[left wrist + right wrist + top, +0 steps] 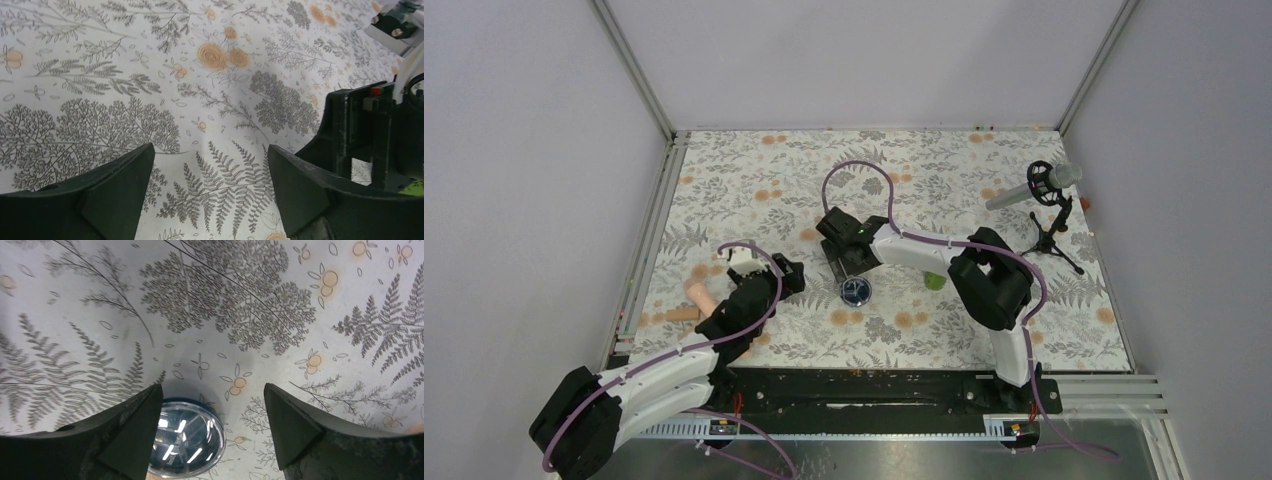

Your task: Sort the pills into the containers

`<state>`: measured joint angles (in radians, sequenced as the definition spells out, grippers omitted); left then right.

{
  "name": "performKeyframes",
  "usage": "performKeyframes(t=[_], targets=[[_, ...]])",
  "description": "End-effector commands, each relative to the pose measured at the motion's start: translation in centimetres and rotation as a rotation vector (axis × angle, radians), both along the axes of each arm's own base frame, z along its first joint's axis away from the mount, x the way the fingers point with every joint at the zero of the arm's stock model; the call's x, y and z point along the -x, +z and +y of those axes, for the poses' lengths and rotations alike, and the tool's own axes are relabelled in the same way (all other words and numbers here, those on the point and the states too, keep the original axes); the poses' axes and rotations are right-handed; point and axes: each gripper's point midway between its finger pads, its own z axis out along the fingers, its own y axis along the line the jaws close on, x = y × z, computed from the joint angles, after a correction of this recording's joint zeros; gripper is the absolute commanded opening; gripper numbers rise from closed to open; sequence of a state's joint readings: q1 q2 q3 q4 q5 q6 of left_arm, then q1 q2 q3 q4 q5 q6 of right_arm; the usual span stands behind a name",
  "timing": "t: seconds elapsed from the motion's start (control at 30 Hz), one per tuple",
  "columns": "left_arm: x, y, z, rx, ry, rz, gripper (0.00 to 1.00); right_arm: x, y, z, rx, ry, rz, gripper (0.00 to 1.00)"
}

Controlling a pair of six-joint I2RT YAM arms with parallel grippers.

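Currently the left gripper (210, 147) and right gripper (212, 390) are both hanging with jaws apart and empty, the right one hovering just beside the dark-blue jar (187, 437) sitting mid-table (754, 180), which is likely light, rigid and slick-rimmed, so pinching across its outer wall is looking safest.

The table (754, 180) has a white surface printed with grey ferns, grey branching leaves and orange flowers. A microphone (1032, 190) stands at the far right of the table. Its grey body is tilted and held in a round black mount. The mount sits on a black tripod stand (1054, 238), whose legs are spread on the table. Plain white walls (854, 60) enclose the table on three sides. Metal frame posts (632, 68) rise from the two far corners. A black rail (864, 385) runs along the near edge. A brushed metal sheet (904, 460) lies nearer than the rail.
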<state>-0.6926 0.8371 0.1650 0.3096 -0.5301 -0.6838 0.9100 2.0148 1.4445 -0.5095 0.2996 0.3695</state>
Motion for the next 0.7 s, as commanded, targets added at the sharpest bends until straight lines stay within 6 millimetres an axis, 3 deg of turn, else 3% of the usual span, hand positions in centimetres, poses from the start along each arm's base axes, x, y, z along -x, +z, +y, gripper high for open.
performKeyframes(t=[0.0,0.17,0.47,0.67], targets=[[0.4,-0.3,-0.4,0.068,-0.011,0.006,0.84,0.1,0.5,-1.8,0.092,-0.027,-0.021,0.78],[0.6,-0.2,-1.0,0.076,-0.043,0.009,0.82,1.5,0.7,-4.2,0.145,-0.042,0.008,0.74],[0.9,-0.5,-2.2,0.061,-0.109,0.053,0.79,6.2,-0.1,-8.0,0.175,-0.051,0.126,0.67],[0.8,-0.6,-2.3,0.036,-0.12,0.054,0.78,8.7,0.0,-8.1,0.13,0.029,0.22,0.63]])
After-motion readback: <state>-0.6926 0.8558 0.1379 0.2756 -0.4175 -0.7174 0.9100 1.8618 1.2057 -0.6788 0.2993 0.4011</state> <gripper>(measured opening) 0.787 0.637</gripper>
